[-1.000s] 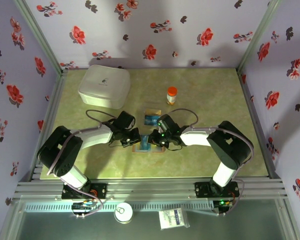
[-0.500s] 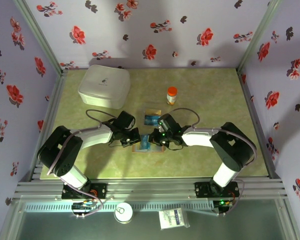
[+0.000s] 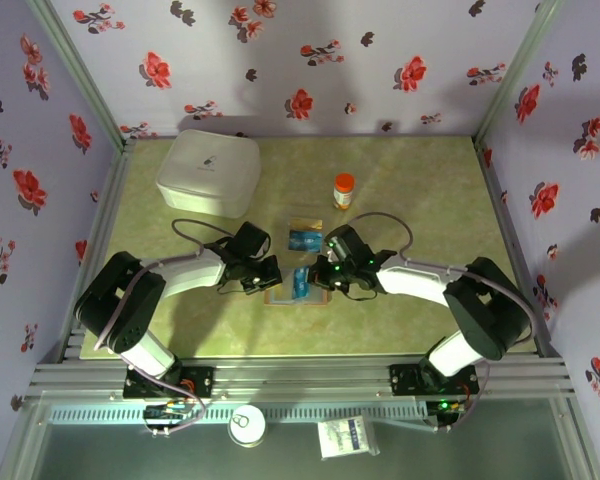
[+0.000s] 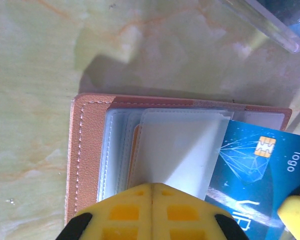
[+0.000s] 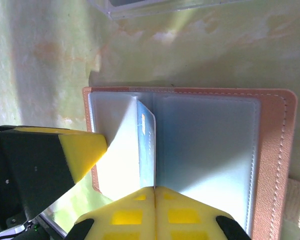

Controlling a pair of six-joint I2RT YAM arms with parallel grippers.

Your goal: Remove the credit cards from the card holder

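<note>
The brown card holder lies open on the green table between my two grippers. In the left wrist view its clear sleeves fan up from the brown cover. My left gripper is shut on one sleeve. A blue credit card with a gold chip sticks out of the holder to the right. In the right wrist view that card stands on edge, and my right gripper is shut on its near end. The left gripper's yellow finger touches the lifted sleeve there.
A clear plastic tray holding a blue card lies just behind the holder. An orange-capped bottle stands farther back. A large white lidded box sits at the back left. Flowered walls enclose the table.
The right gripper closed on the blue card and drew back to the right, turning the card up out of its sleeve. The left gripper has stayed put.
</note>
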